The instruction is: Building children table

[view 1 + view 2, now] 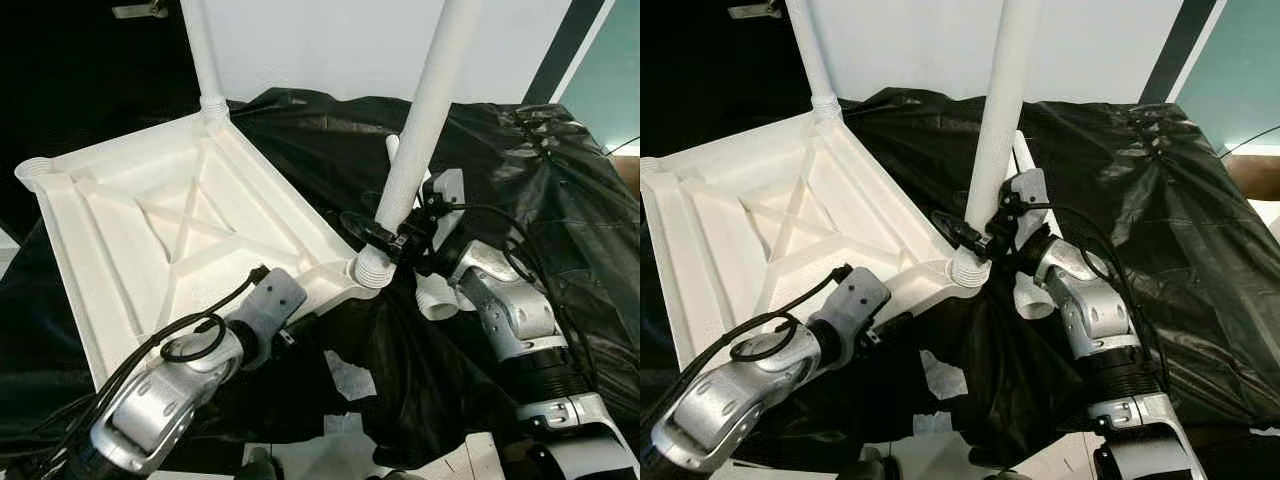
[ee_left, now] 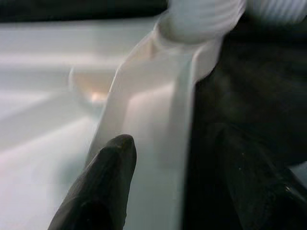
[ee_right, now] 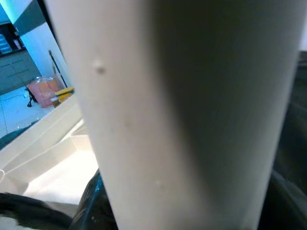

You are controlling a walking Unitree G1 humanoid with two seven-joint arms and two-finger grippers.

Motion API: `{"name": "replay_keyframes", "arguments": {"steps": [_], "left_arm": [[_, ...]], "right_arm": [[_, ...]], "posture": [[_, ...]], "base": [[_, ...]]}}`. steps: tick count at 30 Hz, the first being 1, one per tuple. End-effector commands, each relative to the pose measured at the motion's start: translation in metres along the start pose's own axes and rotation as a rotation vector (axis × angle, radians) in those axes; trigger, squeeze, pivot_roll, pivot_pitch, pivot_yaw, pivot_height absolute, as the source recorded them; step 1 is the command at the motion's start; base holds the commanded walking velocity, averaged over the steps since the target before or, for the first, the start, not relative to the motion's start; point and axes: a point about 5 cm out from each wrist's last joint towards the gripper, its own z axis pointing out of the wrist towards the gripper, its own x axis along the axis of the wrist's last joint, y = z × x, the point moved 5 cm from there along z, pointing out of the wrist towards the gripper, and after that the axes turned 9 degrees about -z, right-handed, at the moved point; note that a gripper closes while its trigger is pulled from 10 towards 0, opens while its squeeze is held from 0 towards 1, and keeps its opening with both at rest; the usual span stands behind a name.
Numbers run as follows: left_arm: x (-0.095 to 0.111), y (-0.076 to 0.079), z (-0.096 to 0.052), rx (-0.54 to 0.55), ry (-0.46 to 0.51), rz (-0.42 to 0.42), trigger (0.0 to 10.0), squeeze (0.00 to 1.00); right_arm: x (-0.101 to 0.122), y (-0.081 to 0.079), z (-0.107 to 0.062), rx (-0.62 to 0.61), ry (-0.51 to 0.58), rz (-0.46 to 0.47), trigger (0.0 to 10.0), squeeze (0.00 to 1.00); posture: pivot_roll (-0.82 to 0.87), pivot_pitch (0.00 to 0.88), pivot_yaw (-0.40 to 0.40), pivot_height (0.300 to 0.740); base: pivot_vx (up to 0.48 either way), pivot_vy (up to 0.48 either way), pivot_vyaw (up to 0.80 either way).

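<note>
The white table top [image 1: 120, 250] lies upside down on black sheeting, ribs facing up. One white leg [image 1: 203, 55] stands in the far corner socket. A second leg [image 1: 425, 125] stands, slightly tilted, in the near right corner socket [image 1: 370, 268]. My right gripper [image 1: 393, 238] is shut on that leg just above the socket, and the leg's shaft [image 3: 182, 115] sits between the dark fingers. My left gripper [image 2: 184, 153] is open around the table top's near rim, one black finger [image 2: 103, 187] lying on the inner face. The left corner socket [image 1: 32, 170] is empty.
A spare white leg [image 1: 437, 296] lies on the black sheeting [image 1: 540, 170] under my right forearm. A white wall stands behind the table. Pale floor [image 1: 330, 455] shows at the near edge, and a brown box [image 1: 628, 170] sits at the far right.
</note>
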Motion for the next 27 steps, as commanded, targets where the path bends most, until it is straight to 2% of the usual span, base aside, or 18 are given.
{"name": "replay_keyframes", "arguments": {"steps": [1, 7, 10, 13, 15, 18, 20, 27], "left_arm": [[0.009, 0.019, -0.001, -0.123, 0.045, -0.025, 10.0, 0.0], [0.015, 0.023, 0.001, -0.135, 0.075, -0.033, 10.0, 0.0], [0.024, 0.022, 0.002, -0.123, 0.12, -0.062, 10.0, 0.0], [0.024, 0.021, -0.001, -0.12, 0.119, -0.067, 10.0, 0.0], [0.024, 0.02, -0.003, -0.119, 0.12, -0.076, 10.0, 0.0], [0.024, 0.02, -0.003, -0.12, 0.121, -0.078, 10.0, 0.0], [0.025, 0.02, -0.004, -0.124, 0.123, -0.082, 10.0, 0.0], [0.025, 0.021, -0.005, -0.13, 0.127, -0.087, 10.0, 0.0]], "right_arm": [[-0.002, -0.002, 0.006, 0.033, -0.009, -0.021, 10.0, 0.0], [-0.004, -0.002, 0.013, 0.044, -0.016, -0.016, 10.0, 0.0], [-0.012, -0.016, 0.019, 0.114, -0.065, -0.029, 10.0, 0.0], [-0.018, -0.024, 0.02, 0.149, -0.1, -0.055, 10.0, 0.0], [-0.025, -0.025, 0.017, 0.154, -0.141, -0.091, 10.0, 0.0], [-0.028, -0.023, 0.016, 0.148, -0.156, -0.098, 10.0, 0.0], [-0.039, -0.008, 0.011, 0.072, -0.218, -0.096, 10.0, 0.0], [-0.043, -0.002, 0.01, 0.052, -0.245, -0.096, 10.0, 0.0]], "posture": [[0.13, 0.099, -0.023, 0.74], [0.14, 0.094, -0.025, 0.74], [0.15, 0.087, -0.035, 0.74], [0.15, 0.084, -0.039, 0.74], [0.15, 0.082, -0.038, 0.74], [0.15, 0.082, -0.04, 0.74], [0.15, 0.081, -0.039, 0.74], [0.13, 0.076, -0.033, 0.74]], "base": [[0.0, 0.0, 0.0], [0.0, 0.0, 0.0], [0.0, 0.0, 0.0], [0.0, 0.0, 0.0], [0.0, 0.0, 0.0], [0.0, 0.0, 0.0], [0.0, 0.0, 0.0], [0.0, 0.0, 0.0]]}}
